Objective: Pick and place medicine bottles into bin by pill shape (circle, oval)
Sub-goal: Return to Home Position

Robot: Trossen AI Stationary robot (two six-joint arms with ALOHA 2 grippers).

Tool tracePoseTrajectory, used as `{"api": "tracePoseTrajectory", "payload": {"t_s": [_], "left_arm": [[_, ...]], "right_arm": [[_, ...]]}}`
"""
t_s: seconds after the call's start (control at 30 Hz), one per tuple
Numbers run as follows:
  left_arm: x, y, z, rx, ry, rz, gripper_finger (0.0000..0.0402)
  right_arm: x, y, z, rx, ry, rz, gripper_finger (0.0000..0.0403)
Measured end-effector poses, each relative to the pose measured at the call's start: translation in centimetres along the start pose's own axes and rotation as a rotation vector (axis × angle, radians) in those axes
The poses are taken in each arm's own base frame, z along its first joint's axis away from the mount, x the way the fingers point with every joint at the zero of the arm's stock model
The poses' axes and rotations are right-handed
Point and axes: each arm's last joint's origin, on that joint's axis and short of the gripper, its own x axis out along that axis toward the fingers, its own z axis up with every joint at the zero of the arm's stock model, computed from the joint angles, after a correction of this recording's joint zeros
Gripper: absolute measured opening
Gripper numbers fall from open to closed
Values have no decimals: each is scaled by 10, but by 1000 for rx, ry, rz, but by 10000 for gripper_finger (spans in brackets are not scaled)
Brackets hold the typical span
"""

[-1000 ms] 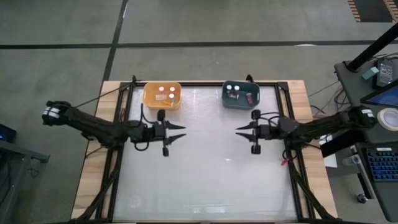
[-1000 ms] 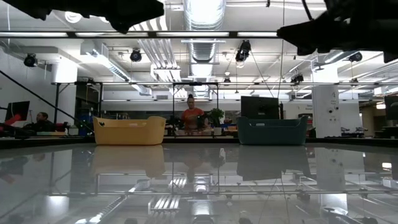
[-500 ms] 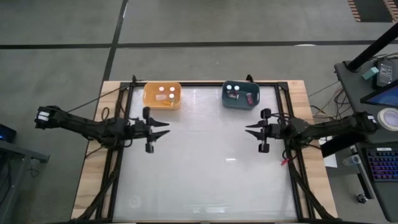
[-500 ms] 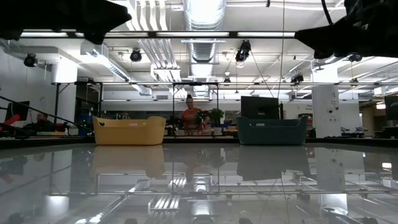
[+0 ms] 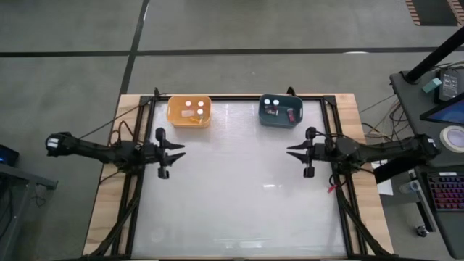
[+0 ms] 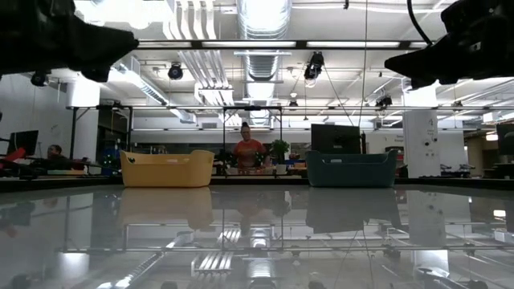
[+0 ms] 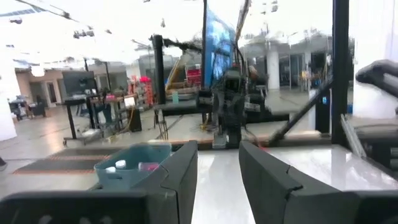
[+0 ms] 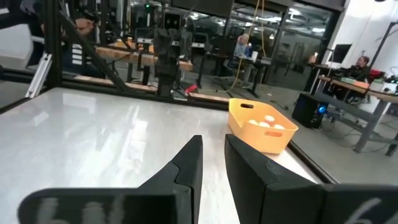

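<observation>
- The table top [image 5: 239,210] is lying open across its middle and near half, giving wide passage between the two arms.
- The yellow bin [image 5: 189,111] and blue bin [image 5: 280,110] are standing at the far edge, well apart, leaving a lane between them.
- The left gripper [image 5: 176,150] and right gripper [image 5: 292,151] are hovering near opposite sides, fingers parted.

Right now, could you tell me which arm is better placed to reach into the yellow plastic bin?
Left, I'd say. The left gripper hovers open on the yellow plastic bin's side of the table; the right gripper hangs across the table, nearer the dark teal plastic bin.
</observation>
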Motion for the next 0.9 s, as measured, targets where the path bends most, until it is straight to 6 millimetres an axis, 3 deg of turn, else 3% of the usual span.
{"api": "tracePoseTrajectory", "payload": {"t_s": [0.73, 0.9], "left_arm": [[-10, 4, 4, -15, -32, 9, 104], [-10, 4, 3, -14, -27, 9, 104]], "right_arm": [[-24, -7, 16, -169, -198, -89, 58], [-31, -12, 19, -34, -229, -190, 58]]}}
